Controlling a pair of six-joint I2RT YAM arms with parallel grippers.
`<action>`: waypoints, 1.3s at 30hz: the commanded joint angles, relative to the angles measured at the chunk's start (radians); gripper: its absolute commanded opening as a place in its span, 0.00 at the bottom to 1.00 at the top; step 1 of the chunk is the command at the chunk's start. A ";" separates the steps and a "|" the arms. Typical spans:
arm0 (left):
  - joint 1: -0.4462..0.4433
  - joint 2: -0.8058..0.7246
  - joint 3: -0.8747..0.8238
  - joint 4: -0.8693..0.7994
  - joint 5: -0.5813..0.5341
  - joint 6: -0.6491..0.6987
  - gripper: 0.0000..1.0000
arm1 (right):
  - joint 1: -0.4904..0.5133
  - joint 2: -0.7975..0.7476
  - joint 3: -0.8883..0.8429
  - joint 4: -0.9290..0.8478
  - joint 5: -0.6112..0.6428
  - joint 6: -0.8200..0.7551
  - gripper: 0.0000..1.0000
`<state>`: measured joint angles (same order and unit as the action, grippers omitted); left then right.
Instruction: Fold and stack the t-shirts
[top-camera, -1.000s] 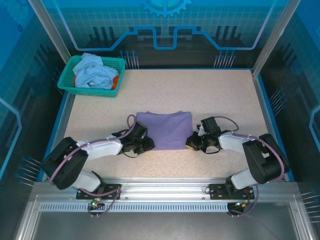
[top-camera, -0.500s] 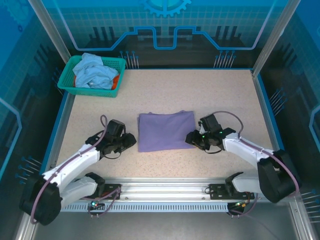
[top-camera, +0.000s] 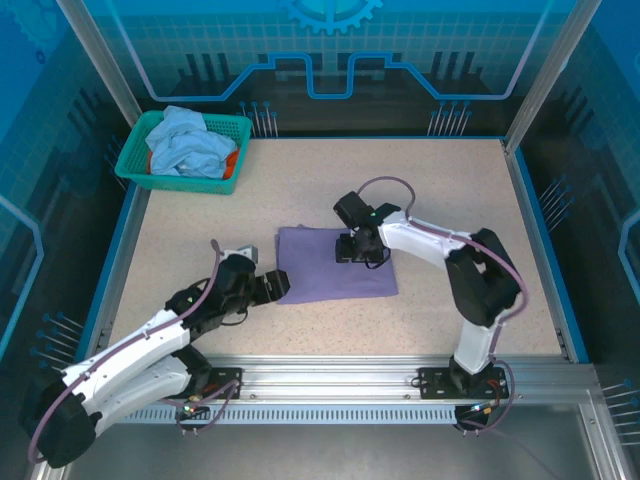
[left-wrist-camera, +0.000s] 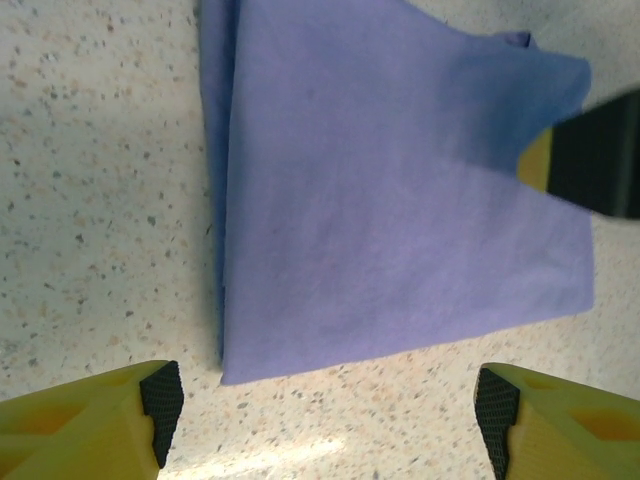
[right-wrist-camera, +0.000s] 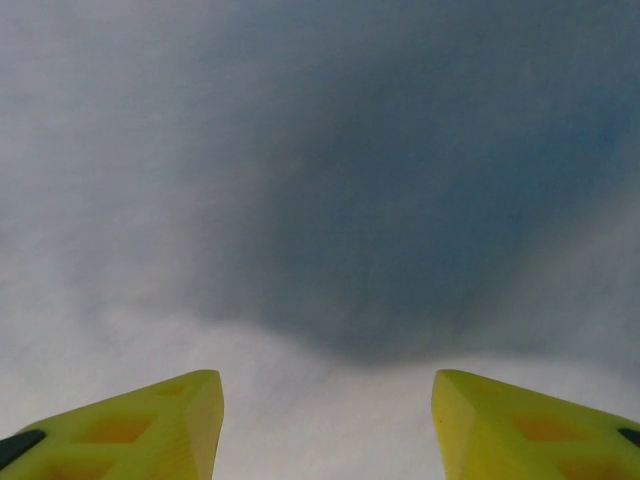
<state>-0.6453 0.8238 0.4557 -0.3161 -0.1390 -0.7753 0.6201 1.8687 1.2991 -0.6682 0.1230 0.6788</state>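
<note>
Left wrist — left tool (left-wrist-camera: 325, 400) released beside purple t-shirt (left-wrist-camera: 400, 220), right wrist — right tool (right-wrist-camera: 327, 415) released

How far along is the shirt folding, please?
Done: the lavender cloth t-shirt lies folded on the table. In hand: nothing; open left tool at its edge, open right tool above it. Left: light-blue cloth t-shirt and orange cloth t-shirt, unfolded in the teal plastic mesh basket.

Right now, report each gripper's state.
Left gripper: open, empty, at the lavender t-shirt edge.
Right gripper: open, over that t-shirt.
</note>
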 joint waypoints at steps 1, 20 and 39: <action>-0.010 -0.042 -0.045 0.063 -0.063 0.019 0.80 | -0.057 0.082 0.093 -0.053 -0.041 -0.086 0.59; -0.004 -0.056 -0.059 0.039 -0.088 0.042 0.87 | 0.108 0.201 0.158 -0.136 0.014 0.037 0.94; 0.085 -0.056 -0.108 0.098 0.016 0.028 0.87 | -0.425 0.451 0.650 -0.396 0.013 -0.155 0.94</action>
<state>-0.5762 0.7551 0.3576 -0.2520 -0.1642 -0.7567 0.2398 2.2635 1.8709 -0.9482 0.1238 0.5789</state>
